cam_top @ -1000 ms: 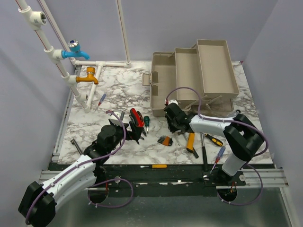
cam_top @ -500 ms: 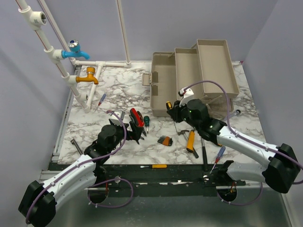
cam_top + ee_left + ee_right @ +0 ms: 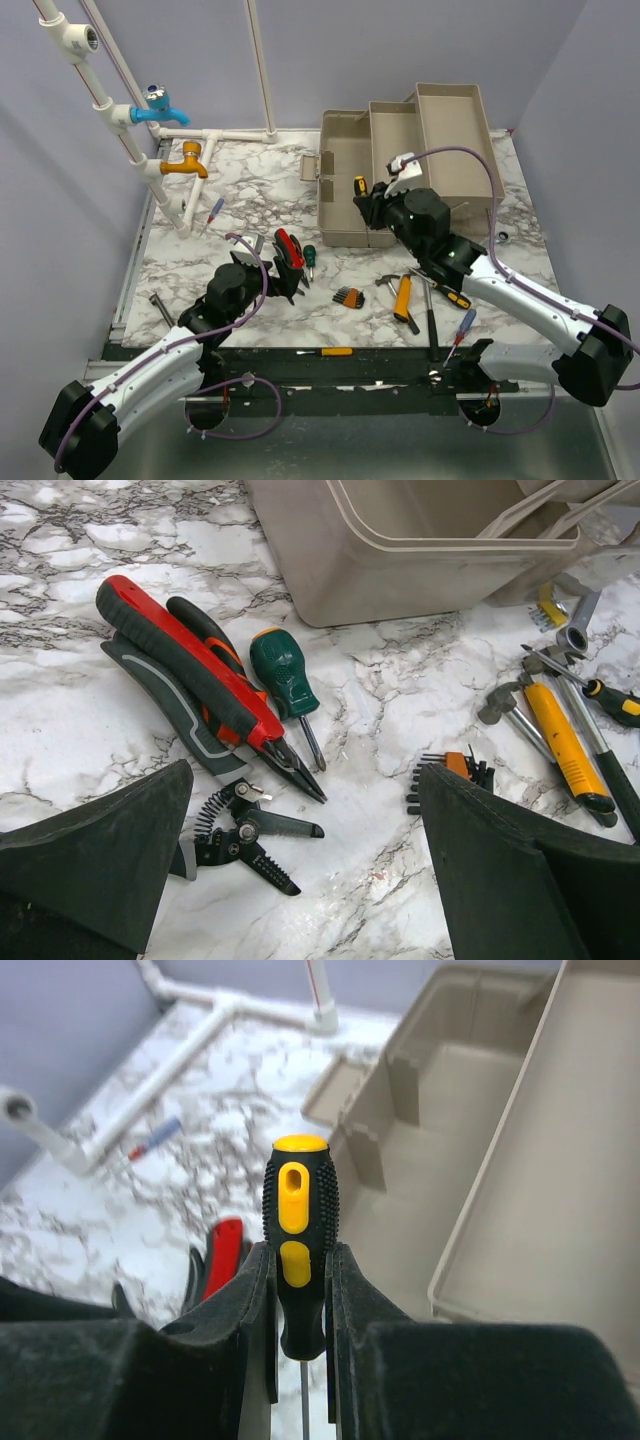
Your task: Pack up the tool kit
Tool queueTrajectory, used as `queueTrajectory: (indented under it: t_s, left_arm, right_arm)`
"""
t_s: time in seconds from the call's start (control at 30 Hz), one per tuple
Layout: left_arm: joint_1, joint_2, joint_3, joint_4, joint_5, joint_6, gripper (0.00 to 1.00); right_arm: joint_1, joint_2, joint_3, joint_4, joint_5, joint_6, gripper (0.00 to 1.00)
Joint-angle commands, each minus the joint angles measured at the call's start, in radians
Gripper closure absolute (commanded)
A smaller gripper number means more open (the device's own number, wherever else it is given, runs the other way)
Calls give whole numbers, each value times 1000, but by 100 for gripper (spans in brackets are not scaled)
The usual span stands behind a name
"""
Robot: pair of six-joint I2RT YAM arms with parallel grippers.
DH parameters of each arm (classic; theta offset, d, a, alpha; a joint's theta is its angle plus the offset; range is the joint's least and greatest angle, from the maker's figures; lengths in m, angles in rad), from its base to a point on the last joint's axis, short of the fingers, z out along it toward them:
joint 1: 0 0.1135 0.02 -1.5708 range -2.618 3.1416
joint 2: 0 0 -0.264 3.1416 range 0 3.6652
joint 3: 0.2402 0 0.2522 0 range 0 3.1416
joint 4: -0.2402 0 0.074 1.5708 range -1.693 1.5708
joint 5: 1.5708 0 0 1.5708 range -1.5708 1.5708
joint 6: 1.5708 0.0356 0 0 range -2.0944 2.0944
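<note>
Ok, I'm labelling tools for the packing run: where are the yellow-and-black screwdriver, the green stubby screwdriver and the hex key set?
yellow-and-black screwdriver (image 3: pixel 300 1200): right wrist view, upper part of its handle.
green stubby screwdriver (image 3: pixel 280 668): left wrist view, middle of its handle.
hex key set (image 3: pixel 348 297): top external view, middle of the bundle.

Screwdriver (image 3: pixel 299 1250) shaft cut off at bottom edge (tip unseen); toolbox (image 3: pixel 400 560) top cropped in left wrist view.

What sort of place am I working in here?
Probably a staged workshop test cell: marble-patterned table inside plain lilac panels, white pipes with blue tap and orange tap, open beige toolbox.
</note>
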Motion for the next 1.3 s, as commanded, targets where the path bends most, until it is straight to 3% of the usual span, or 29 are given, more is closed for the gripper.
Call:
queueTrajectory:
  t_s: [0.0, 0.13, 0.3, 0.37, 0.77, 1.03, 1.1, 1.13, 1.17, 1.2, 1.27]
  left_arm:
    - [-5, 14, 16, 33, 16, 12, 1]
    - [-6, 14, 16, 32, 20, 13, 2]
    - [-6, 7, 13, 29, 18, 10, 1]
    - [-4, 6, 11, 28, 15, 11, 1]
    - [-6, 8, 14, 29, 23, 9, 1]
    - [-5, 13, 14, 36, 37, 10, 2]
    - [-6, 17, 16, 37, 39, 10, 1]
    - [-6, 19, 17, 36, 39, 10, 2]
    - [-5, 21, 18, 36, 39, 10, 2]
    - [-5, 20, 17, 36, 37, 10, 1]
    - [-6, 21, 17, 36, 35, 11, 1]
  right_arm:
    - [-1, 28, 161, 2, 131, -46, 99]
    - [-3, 125, 311, -56, 324, -127, 97]
    - [-30, 375, 589, -243, 647, -199, 97]
    - [-56, 457, 663, -293, 698, -206, 97]
    - [-198, 636, 770, -424, 538, -200, 96]
    - [-225, 766, 839, -519, 544, -138, 95]
    - [-225, 761, 853, -522, 527, -131, 90]
    - [-226, 757, 863, -529, 515, -124, 81]
    - [-225, 753, 871, -541, 498, -119, 65]
    - [-225, 745, 876, -545, 486, -116, 42]
    - [-225, 724, 874, -548, 450, -111, 34]
